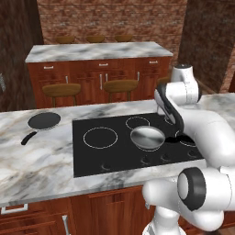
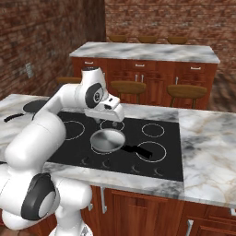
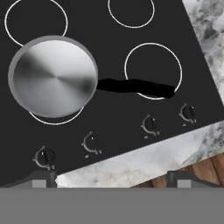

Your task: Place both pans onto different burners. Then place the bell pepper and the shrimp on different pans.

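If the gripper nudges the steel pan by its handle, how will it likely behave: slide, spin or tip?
The steel pan sits flat on the smooth black cooktop, so it would probably slide rather than tip. Its long black handle sticks out to one side, so a push there likely spins it. It looks rigid and shallow, so it is unlikely to roll.

Soft, even rendered light is filling all three views, leaving the brick walls dim. The shiny round silver-grey steel pan [image 3: 53, 76] is showing a radial sheen with a bright centre. The flat black glass cooktop [image 1: 105, 158] is reading matte, without glare. Edges are looking slightly pixelated, and no lens distortion is showing.
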